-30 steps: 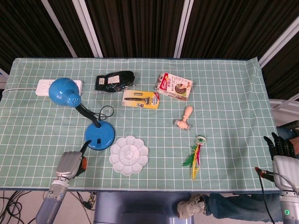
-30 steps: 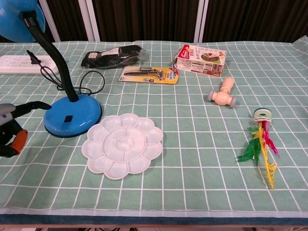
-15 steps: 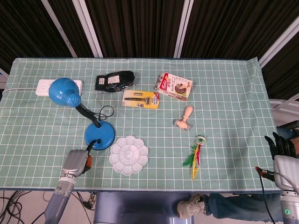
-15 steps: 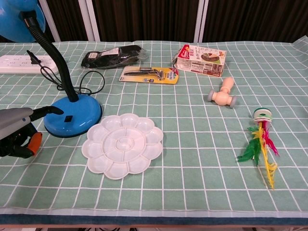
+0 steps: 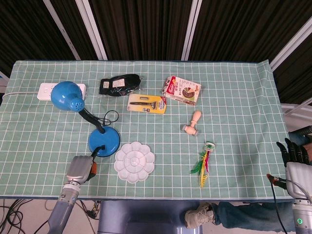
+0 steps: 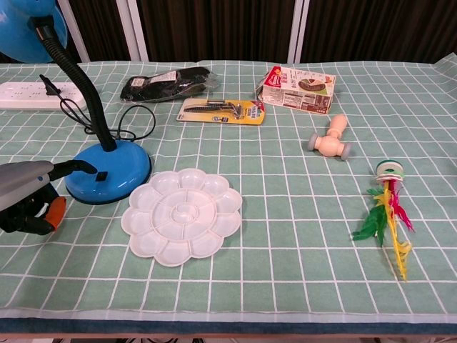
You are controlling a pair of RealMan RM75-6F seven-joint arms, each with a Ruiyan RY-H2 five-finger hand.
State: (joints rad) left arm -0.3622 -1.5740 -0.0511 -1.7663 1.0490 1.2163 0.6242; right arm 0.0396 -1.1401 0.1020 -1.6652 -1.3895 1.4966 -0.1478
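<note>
A dark fingertip of the left hand [image 6: 28,196] stretches forward and touches, or very nearly touches, the round base of the blue desk lamp [image 6: 108,171], beside a small black switch on that base; the other fingers [image 6: 25,218] curl under the palm and hold nothing. The lamp stands near the front left of the green checked tabletop [image 5: 234,126], its bent neck rising to a blue shade [image 5: 67,96], its black cord looping back toward a white power strip [image 5: 48,89]. Just right of the base lies a white flower-shaped paint palette [image 6: 181,215]. To press the switch well, the extended fingertip should likely come down squarely on the black button, lightly enough that the base does not slide toward the palette. Farther off lie a dark packet [image 5: 120,84], a yellow carded tool [image 5: 146,104], a small printed box [image 5: 182,90], a wooden stamp [image 5: 193,123] and a feathered shuttlecock [image 5: 204,164]. The right hand [image 5: 294,155] hangs beyond the tabletop's right edge, its fingers pointing forward and empty, apparently slightly apart.
</note>
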